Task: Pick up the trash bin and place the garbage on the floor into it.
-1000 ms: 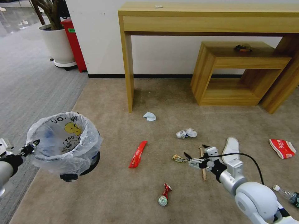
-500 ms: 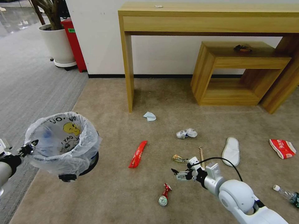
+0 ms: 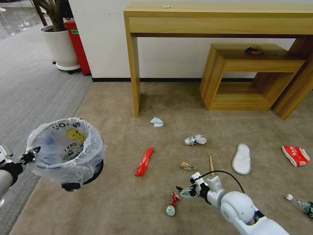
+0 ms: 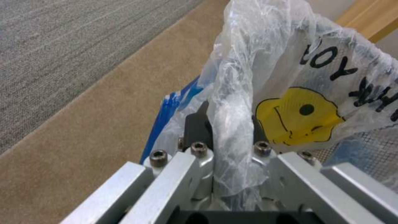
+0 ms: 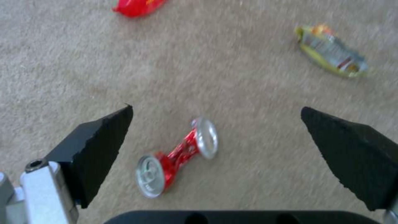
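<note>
On your far left the left tool (image 3: 32, 152) is clamped on the rim of the trash bin (image 3: 67, 151), its fingers (image 4: 199, 155) together on the crinkled plastic liner, and it holds the bin lifted off the beige floor (image 3: 124, 202) just as it did 0.5 s ago. Moving right, the long red wrapper (image 3: 144, 161) lies flat on the carpet, with the pale blue scrap (image 3: 156, 122) farther back near the leg of the wooden bench (image 3: 208, 19). Next comes the crushed red can (image 3: 171, 203), lying on its side; in the right wrist view it sits between the 2 black fingertips (image 5: 104, 146), below them. The right tool (image 3: 186, 190) hangs with its jaws wide apart just above and beside that can; since 0.5 s ago it has come forward and down toward the can, away from the small yellow-green wrapper (image 3: 187, 166) and the wooden stick (image 3: 211, 162). The crumpled white paper (image 3: 195, 139), the white slipper (image 3: 242, 159), the red pouch (image 3: 296, 155) and the clear bottle (image 3: 298, 203) at your far right have not moved.
</note>
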Tool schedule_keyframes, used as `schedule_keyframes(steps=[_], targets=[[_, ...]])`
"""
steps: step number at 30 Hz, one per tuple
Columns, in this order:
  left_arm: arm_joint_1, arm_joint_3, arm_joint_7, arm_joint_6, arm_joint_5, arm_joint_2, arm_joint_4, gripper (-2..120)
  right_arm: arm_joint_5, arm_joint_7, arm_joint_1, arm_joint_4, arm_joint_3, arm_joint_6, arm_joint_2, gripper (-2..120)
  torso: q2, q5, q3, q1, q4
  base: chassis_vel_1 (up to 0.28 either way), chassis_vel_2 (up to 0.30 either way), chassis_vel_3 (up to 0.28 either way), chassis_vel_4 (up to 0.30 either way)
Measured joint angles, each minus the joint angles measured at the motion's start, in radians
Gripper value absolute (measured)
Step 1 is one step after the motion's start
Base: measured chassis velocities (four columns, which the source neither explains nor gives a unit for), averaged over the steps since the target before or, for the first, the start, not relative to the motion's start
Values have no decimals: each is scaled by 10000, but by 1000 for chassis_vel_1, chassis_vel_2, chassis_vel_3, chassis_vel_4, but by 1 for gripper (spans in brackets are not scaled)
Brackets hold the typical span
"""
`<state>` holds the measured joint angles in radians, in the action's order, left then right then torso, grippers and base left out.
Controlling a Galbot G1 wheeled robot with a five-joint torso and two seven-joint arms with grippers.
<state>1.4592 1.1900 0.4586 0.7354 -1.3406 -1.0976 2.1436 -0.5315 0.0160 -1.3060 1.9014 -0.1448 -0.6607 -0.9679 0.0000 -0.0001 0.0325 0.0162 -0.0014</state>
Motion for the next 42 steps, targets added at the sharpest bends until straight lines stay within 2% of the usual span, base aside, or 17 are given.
schedule_keyframes(steps=[6,20,28,30,37,42], targets=[[4,0,-20,0,15,-4,-30,3,-990,-1070,-196,390,279,-649,-48,100,0,0,0,0,0,0,0,0,0],[87,69,-65,0,33,-3,-38,3,-2410,-2986,-371,392,1078,-794,-542,100,0,0,0,0,0,0,0,0,0],[105,77,-73,0,62,-20,78,3,-2910,-4052,-471,229,1493,-607,-987,100,0,0,0,0,0,0,0,0,0],[109,71,-73,0,73,-34,148,3,-2965,-4390,-430,6,1713,-519,-1300,100,0,0,0,0,-1,0,0,0,0],[141,70,-74,0,114,-63,181,3,-3226,-4927,-194,-355,1834,-191,-1958,100,0,0,0,0,0,0,0,0,0],[128,68,-89,0,159,-64,129,3,-3479,-5154,-130,-497,1771,96,-2155,100,0,0,0,0,1,0,0,0,0]])
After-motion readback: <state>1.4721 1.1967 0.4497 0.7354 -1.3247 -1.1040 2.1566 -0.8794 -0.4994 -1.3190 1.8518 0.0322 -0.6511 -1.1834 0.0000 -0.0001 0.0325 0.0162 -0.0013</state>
